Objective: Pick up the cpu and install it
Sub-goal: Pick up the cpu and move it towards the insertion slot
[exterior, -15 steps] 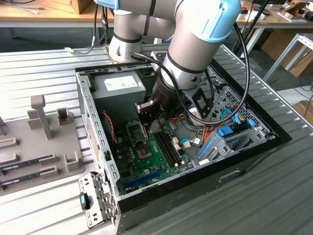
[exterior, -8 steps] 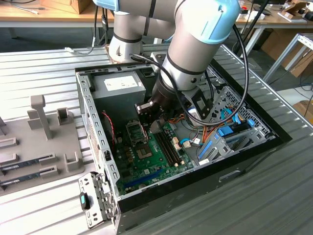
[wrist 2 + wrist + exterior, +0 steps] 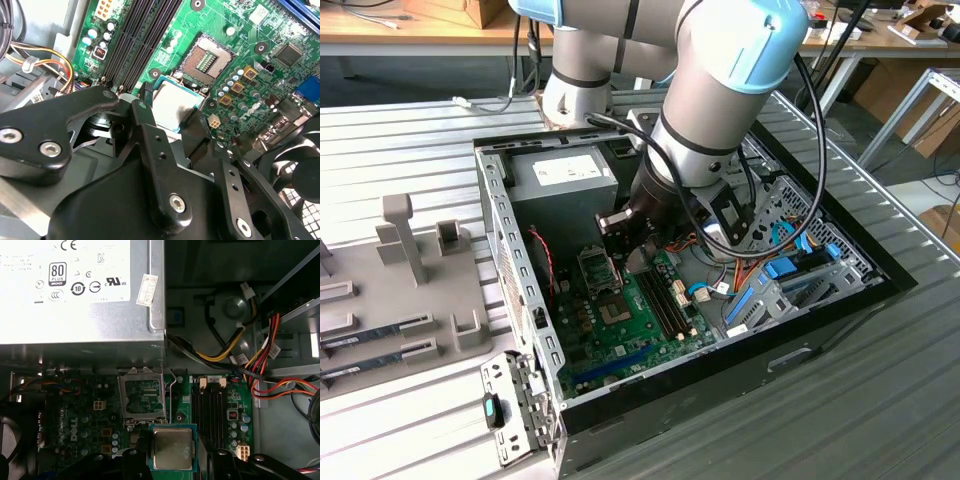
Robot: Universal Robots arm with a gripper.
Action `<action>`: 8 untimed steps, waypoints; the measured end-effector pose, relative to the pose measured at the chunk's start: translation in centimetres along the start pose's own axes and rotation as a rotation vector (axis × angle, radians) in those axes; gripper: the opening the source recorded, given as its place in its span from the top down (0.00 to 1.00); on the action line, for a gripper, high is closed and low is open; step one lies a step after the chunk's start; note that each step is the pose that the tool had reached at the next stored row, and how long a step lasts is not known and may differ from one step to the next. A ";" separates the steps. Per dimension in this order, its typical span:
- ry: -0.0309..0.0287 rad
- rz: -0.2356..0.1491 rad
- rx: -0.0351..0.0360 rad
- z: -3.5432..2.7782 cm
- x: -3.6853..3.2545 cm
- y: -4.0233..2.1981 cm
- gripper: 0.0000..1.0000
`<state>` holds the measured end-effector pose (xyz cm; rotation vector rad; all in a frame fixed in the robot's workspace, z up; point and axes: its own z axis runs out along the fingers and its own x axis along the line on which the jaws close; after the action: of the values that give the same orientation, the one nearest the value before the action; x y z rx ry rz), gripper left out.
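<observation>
The black claw [image 3: 173,460] grips the small square cpu with its silver-grey metal top [image 3: 172,447] by two opposite edges, holding it over the green motherboard [image 3: 235,22], seemingly at 1 o'clock from the open socket [image 3: 612,303] in the exterior view.

power supply [image 3: 75,290] | green board [image 3: 225,17] | open socket [image 3: 142,397] | cables [image 3: 215,358]

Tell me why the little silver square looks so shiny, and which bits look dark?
In the first wrist view the cpu has a soft sheen on its metal top and the power supply is brightly lit; in the second wrist view the cpu's top looks pale with reflected light inside the black gripper; in the exterior view the motherboard looks dimmer under the arm.
</observation>
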<state>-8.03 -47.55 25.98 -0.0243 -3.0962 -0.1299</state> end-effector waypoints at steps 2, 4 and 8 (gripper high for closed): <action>0.0000 0.000 0.0001 0.05 0.00 0.00 0.53; 0.0000 0.000 0.0000 0.12 0.00 -0.01 0.53; -0.0001 0.000 0.0001 0.24 -0.01 -0.02 0.53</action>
<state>-8.03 -47.55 25.74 -0.0243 -3.0963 -0.1297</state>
